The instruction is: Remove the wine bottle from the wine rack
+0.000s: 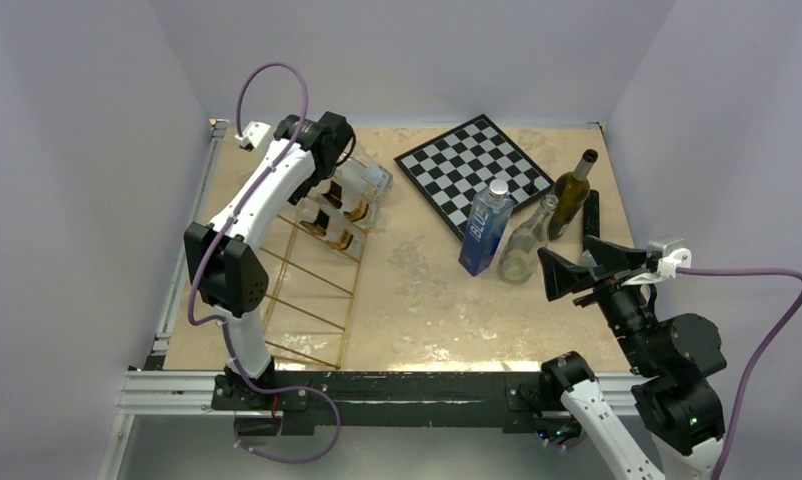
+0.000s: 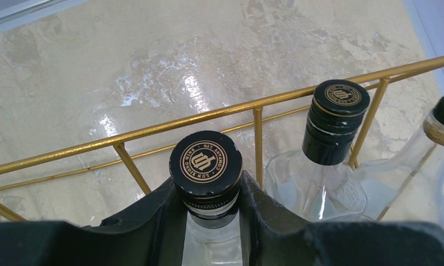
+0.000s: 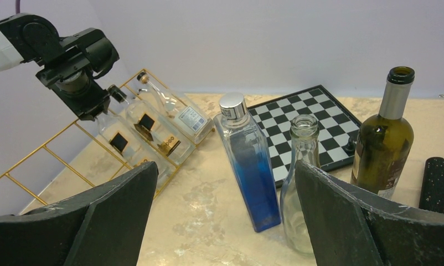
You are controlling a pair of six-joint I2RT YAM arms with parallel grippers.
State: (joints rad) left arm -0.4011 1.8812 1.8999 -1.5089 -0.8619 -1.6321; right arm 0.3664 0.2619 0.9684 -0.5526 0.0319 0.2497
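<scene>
The gold wire wine rack (image 1: 312, 292) lies along the table's left side, its thin bars (image 2: 153, 131) crossing the left wrist view. Three clear bottles rest in its far end. My left gripper (image 2: 208, 195) is shut on the neck of the wine bottle (image 2: 206, 160), just under its black cap with gold lettering. In the right wrist view this is the leftmost bottle (image 3: 119, 143), under the left gripper (image 3: 94, 112). A second capped bottle (image 2: 335, 124) lies beside it. My right gripper (image 3: 225, 180) hangs open and empty at the right (image 1: 569, 272).
A blue square bottle (image 1: 485, 228), an empty clear bottle (image 1: 527, 245) and a dark green bottle (image 1: 572, 195) stand right of centre. The chessboard (image 1: 472, 165) lies at the back. A black cylinder (image 1: 590, 213) lies near the right wall.
</scene>
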